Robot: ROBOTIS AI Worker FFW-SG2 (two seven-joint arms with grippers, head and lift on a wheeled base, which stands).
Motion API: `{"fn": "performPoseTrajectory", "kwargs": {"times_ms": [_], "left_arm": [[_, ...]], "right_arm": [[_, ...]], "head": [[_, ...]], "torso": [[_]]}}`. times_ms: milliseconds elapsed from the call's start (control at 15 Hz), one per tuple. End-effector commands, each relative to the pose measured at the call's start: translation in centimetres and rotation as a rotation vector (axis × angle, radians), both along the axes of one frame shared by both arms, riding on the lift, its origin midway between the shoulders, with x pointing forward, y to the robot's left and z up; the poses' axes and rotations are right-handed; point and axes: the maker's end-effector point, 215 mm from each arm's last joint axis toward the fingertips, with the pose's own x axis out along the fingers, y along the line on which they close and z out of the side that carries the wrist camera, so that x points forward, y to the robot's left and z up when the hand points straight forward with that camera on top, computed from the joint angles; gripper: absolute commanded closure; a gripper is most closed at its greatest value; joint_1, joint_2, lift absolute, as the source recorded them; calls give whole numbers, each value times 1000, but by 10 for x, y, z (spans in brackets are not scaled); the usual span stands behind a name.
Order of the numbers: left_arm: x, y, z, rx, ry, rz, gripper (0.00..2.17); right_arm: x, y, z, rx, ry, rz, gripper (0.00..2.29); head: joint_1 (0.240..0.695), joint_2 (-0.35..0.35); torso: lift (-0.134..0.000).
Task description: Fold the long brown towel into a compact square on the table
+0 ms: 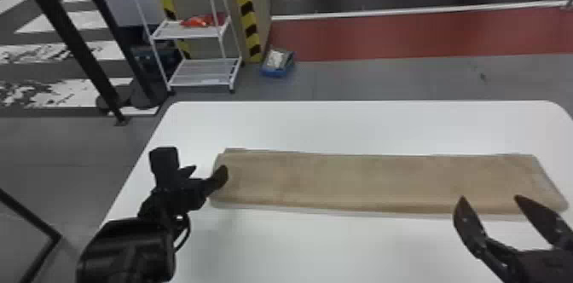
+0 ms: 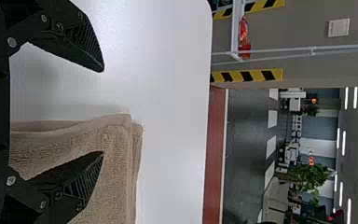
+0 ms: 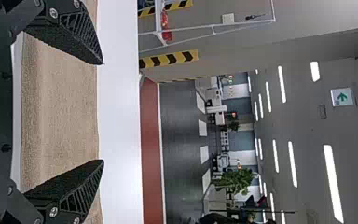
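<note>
The brown towel (image 1: 366, 180) lies flat as a long folded strip across the table, its long sides running left to right. At its left end is my left gripper (image 1: 207, 172), one finger over the towel's edge. In the left wrist view my left gripper (image 2: 103, 112) is open, with the end of the towel (image 2: 116, 163) beside and behind one finger. My right gripper (image 1: 490, 199) stands open near the strip's front edge, toward the right end. In the right wrist view the towel (image 3: 65, 112) spans behind the parted fingers of my right gripper (image 3: 103, 112).
The white table (image 1: 341, 128) has bare surface behind and in front of the towel, with rounded far corners. On the floor beyond stand a white wire shelf (image 1: 204, 69), a blue box (image 1: 277, 62) and striped yellow-black posts (image 1: 247, 13).
</note>
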Motion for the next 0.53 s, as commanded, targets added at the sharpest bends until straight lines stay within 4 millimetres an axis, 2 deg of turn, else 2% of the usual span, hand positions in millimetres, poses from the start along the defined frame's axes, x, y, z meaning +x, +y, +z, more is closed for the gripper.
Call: {"fn": "performPoseTrajectory", "kwargs": {"times_ms": [0, 267, 467], "left_arm": [[-1, -1, -2, -8, 6, 0, 292], [3, -7, 2, -15, -2, -22, 350], [1, -7, -7, -21, 33, -20, 353]], "right_arm": [[1, 2, -1, 6, 1, 0, 144], [1, 1, -2, 8, 2, -2, 144], [1, 1, -3, 9, 7, -2, 144]], "head": [[695, 173], [695, 172], [695, 167]], "torso": [[-57], [-57], [-57]]}}
